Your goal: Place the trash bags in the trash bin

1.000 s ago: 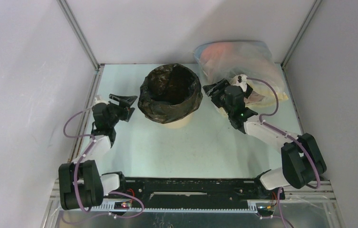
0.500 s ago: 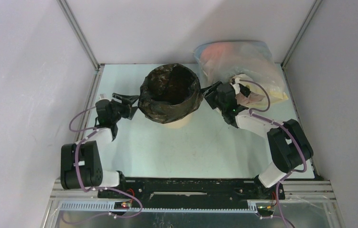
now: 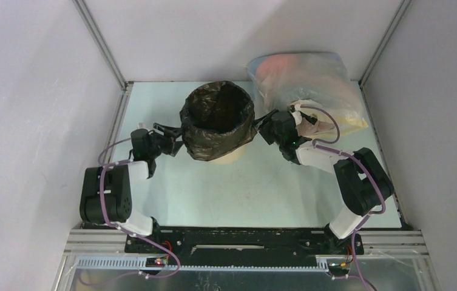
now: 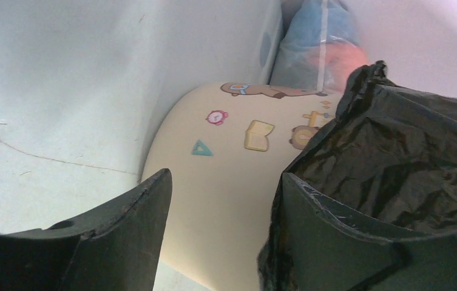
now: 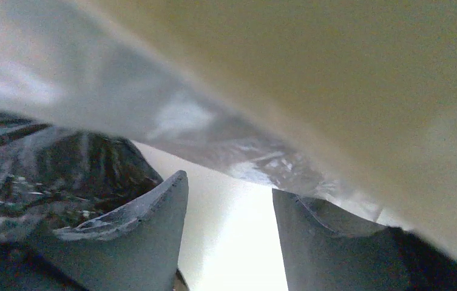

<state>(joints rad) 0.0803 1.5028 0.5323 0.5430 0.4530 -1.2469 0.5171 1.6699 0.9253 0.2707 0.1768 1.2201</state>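
Trash bin walls lay mostly hidden under the black trash bag from above, its base was cut off in the left wrist view, right wrist view was blurred, pale mass overhead possibly the translucent bag at the far right corner.

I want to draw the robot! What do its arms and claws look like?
The left arm and right arm are chunky black blocks joined by white tubes. Purple cables loop along them. The left gripper and right gripper are black, each with two curved fingers.
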